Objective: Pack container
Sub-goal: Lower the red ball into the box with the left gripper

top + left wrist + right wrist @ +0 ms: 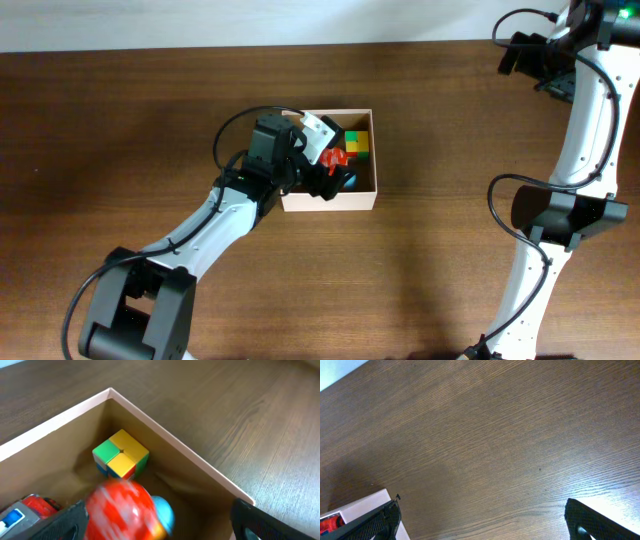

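Observation:
The container (330, 204) is a square shallow box with white walls and a tan inside, at the table's middle. It also shows in the left wrist view (170, 440) and the right wrist view (365, 505). Inside lie a colour cube (358, 144) (121, 453), a blue ball (165, 514) and a red-and-blue toy (27, 510). My left gripper (328, 178) (160, 527) hangs over the box with jaws wide apart. A blurred red toy (334, 157) (125, 510) sits between them, next to the left finger. My right gripper (530, 60) (482, 522) is open and empty.
The brown wooden table (150, 110) lies around the box on all sides. The right arm's base (560, 215) stands at the front edge. The left arm reaches in from the front left.

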You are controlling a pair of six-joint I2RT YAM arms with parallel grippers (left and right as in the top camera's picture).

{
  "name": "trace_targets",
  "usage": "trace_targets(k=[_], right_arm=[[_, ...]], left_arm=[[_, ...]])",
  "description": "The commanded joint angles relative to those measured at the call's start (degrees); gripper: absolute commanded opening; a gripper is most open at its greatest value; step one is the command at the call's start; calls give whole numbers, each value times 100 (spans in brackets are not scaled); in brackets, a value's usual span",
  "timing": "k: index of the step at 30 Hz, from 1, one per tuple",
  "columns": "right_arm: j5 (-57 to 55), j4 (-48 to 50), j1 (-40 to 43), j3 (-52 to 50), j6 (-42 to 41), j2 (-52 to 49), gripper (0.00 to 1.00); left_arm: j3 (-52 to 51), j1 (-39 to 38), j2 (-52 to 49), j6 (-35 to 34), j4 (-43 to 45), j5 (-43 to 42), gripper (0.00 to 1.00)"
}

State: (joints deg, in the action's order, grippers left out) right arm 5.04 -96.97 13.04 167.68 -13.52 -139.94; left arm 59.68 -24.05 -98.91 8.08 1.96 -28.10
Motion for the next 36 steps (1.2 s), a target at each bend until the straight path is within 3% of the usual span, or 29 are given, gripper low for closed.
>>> trace_targets(k=[1, 11, 16, 20, 26, 36], right_arm=[[31, -28, -20, 98, -31, -4, 99], [31, -28, -20, 98, -28, -4, 99], [31, -28, -20, 98, -28, -4, 99], [31, -28, -20, 98, -28, -4, 99], [31, -28, -20, 98, -31, -4, 99], [31, -28, -20, 98, -28, -4, 99]], left_arm=[[52, -35, -9, 35, 63, -170, 92], [55, -33, -7, 39, 105, -74, 92], [55, -33, -7, 39, 118, 1137, 89], [55, -33, -9, 37, 289, 2459, 59], [55, -33, -85, 44, 793, 3309, 35], [55, -35, -673, 63, 986, 3394, 35]])
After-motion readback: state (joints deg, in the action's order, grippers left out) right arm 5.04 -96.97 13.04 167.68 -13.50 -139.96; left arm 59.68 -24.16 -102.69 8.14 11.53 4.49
